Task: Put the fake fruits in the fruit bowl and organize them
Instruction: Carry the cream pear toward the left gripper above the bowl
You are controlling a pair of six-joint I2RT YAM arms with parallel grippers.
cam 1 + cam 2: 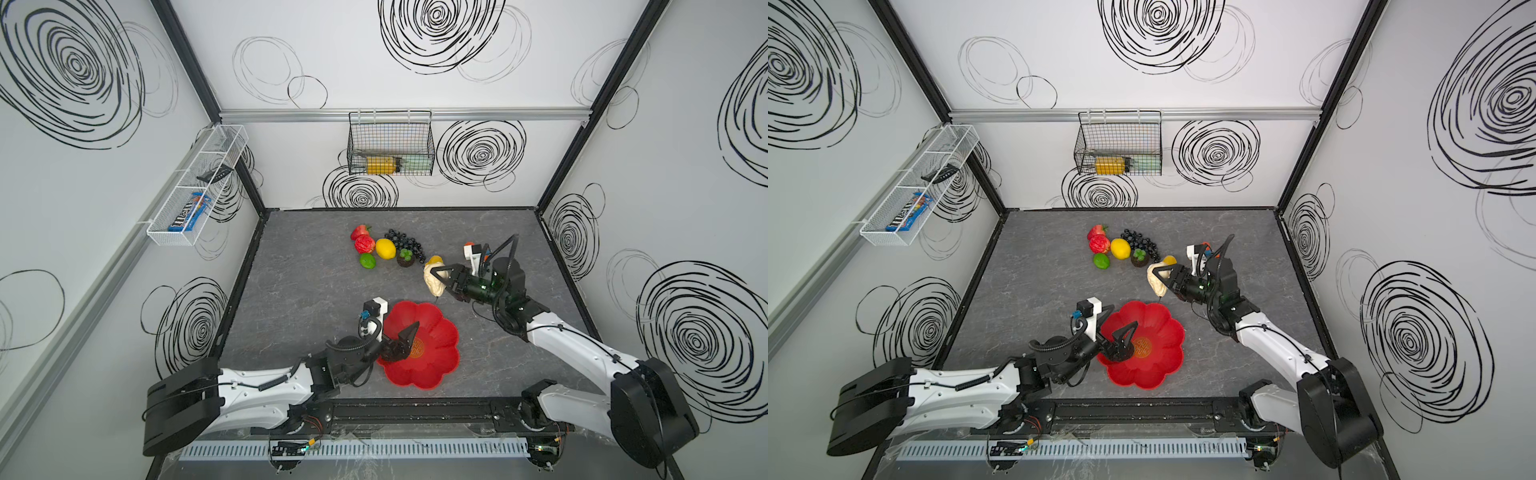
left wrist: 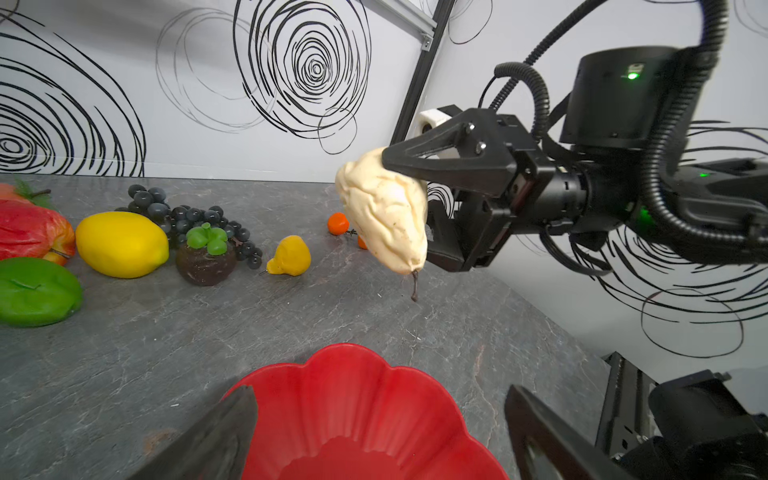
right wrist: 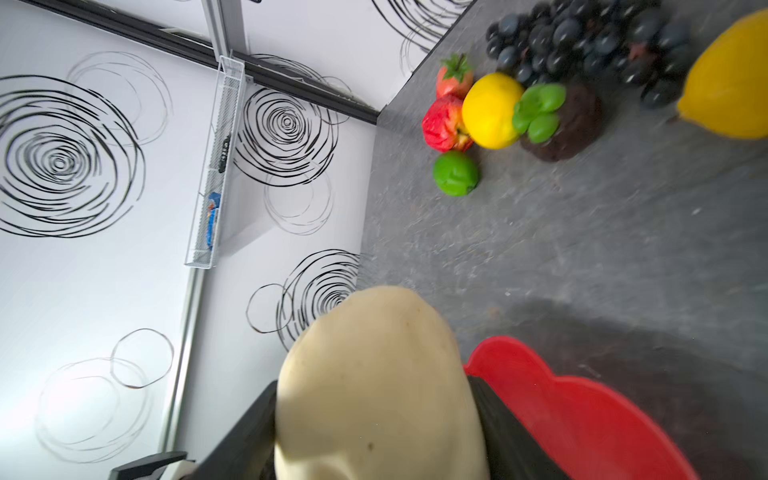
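Beige lumpy fruit (image 2: pixel 384 212) clamped in R pincer (image 1: pixel 437 281) above bare table (image 1: pixel 316 291) nr bowl (image 1: pixel 454 332) rim; L pincer (image 1: pixel 411 337) wide.

free: bare table (image 1: pixel 316 299) between fruit cluster (image 1: pixel 385 248) and fruit bowl (image 1: pixel 446 332) | blocked: left end effector (image 1: pixel 412 338) over bowl

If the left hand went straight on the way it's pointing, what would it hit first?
Probably the far scalloped rim of the red plastic bowl; the left hand hovers over it. Passing above, it'd meet the lumpy beige fruit the right hand holds.
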